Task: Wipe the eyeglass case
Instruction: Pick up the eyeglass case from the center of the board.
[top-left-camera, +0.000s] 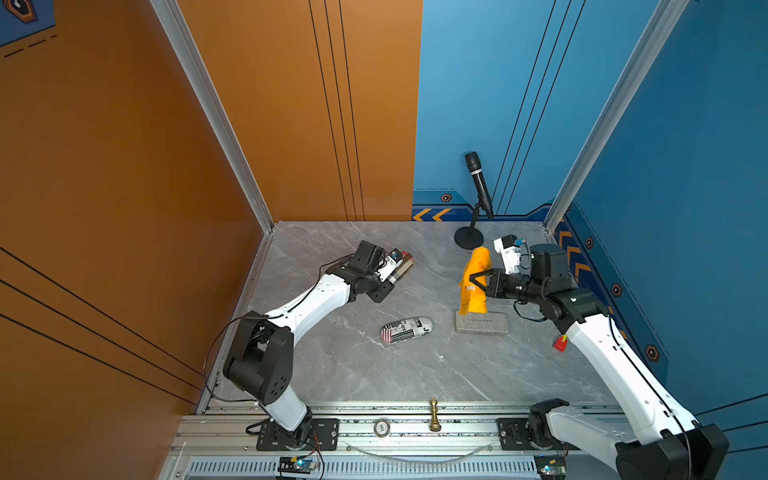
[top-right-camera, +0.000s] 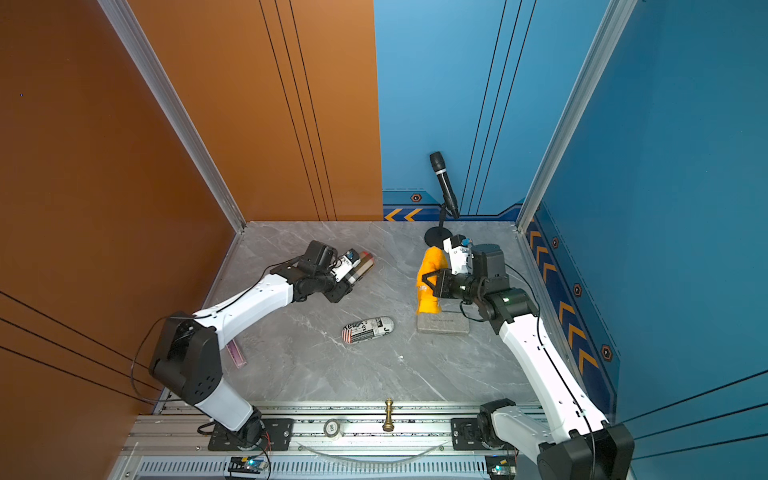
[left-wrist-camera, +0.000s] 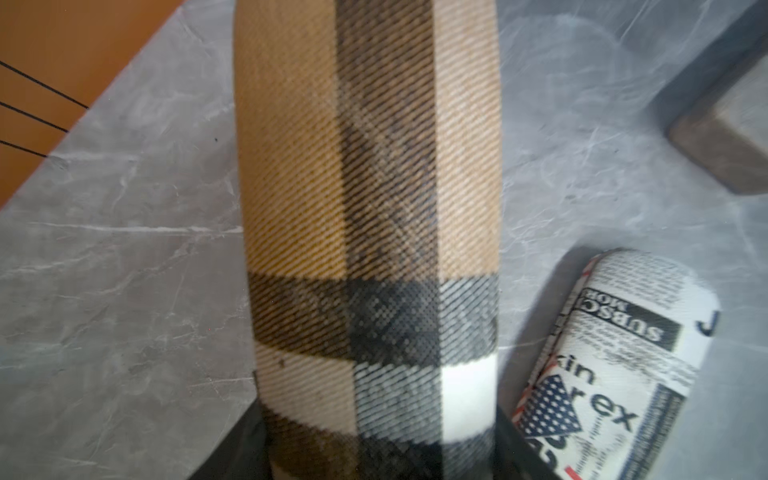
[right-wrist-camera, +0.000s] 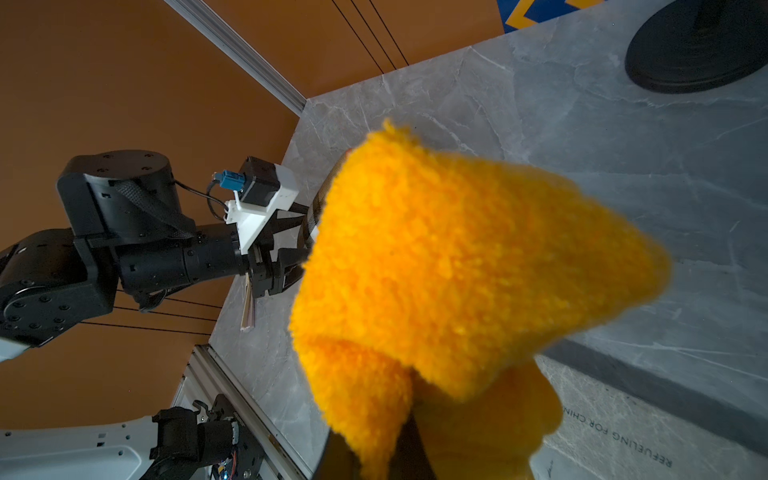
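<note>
The eyeglass case (top-left-camera: 405, 266) is a tan, black and white plaid tube at the back left of the marble table; both top views show it (top-right-camera: 365, 262). My left gripper (top-left-camera: 393, 276) is shut on its near end, and the case (left-wrist-camera: 374, 187) fills the middle of the left wrist view between the dark jaws. Over at the back right, my right gripper (top-left-camera: 474, 283) is shut on a fluffy orange cloth (top-left-camera: 477, 266), which hangs folded in the air. The cloth (right-wrist-camera: 457, 270) hides the middle of the right wrist view. The cloth and the case are well apart.
A newspaper-print case (top-left-camera: 406, 330) lies mid-table, close to the plaid one in the left wrist view (left-wrist-camera: 615, 365). A grey block (top-left-camera: 482, 323) sits under the cloth. A microphone stand (top-left-camera: 468, 239) is at the back, a small red object (top-left-camera: 560, 344) by the right arm, a chess piece (top-left-camera: 434, 415) and tape roll (top-left-camera: 381, 428) on the front rail.
</note>
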